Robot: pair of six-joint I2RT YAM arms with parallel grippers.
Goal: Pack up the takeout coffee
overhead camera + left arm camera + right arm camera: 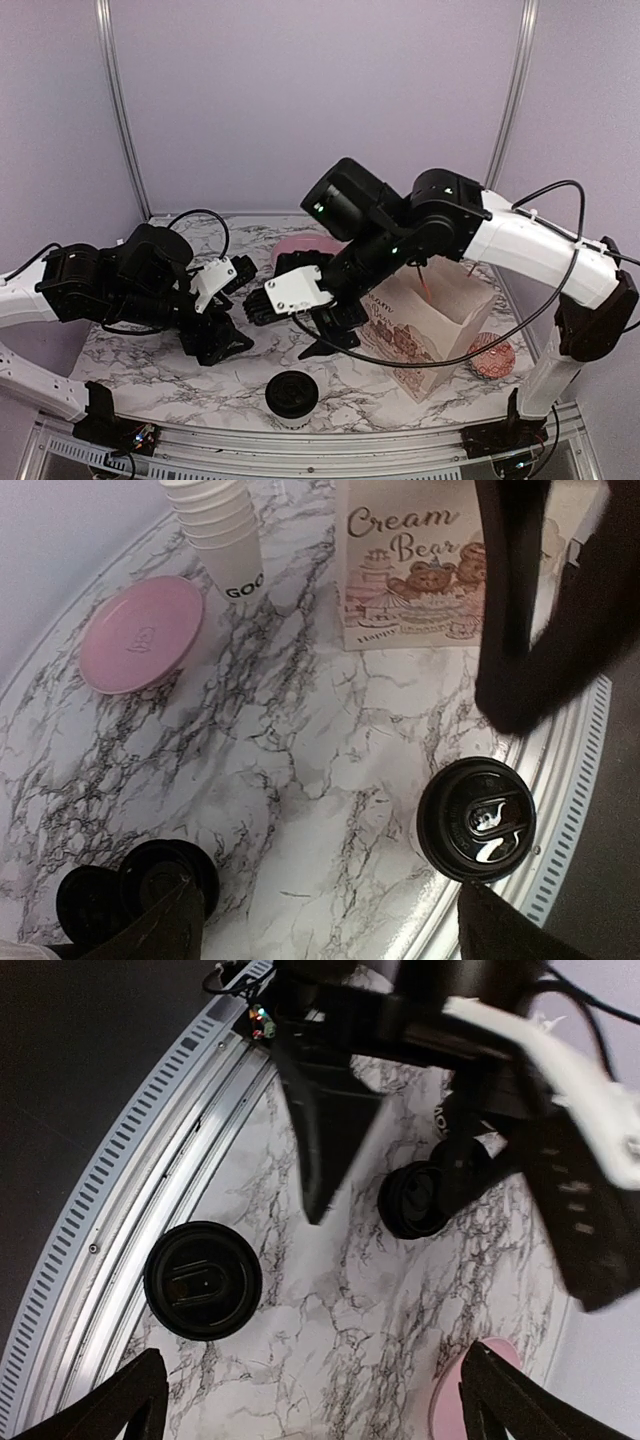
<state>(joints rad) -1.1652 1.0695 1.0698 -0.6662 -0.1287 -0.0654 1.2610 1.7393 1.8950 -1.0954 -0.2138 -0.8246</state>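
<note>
off the near-left corner of the printed paper bag (pixel 432 335), close to the desk's (pixel 180 385) front rim, one black-lidded coffee cup (pixel 291 393) stands upright and alone, nothing touching it. the right claw (pixel 312 1360) hangs over the desk beside the bag's left face, fingers spread wide and empty; farther left of the bag, the left claw (pixel 325 895) is likewise released, nothing between its fingers

The black-and-white left arm (pixel 100 285) and right arm (pixel 520 240) lean inward; the black two-finger left hand (pixel 325 890) and right hand (pixel 318 1352) gape, empty.
</note>
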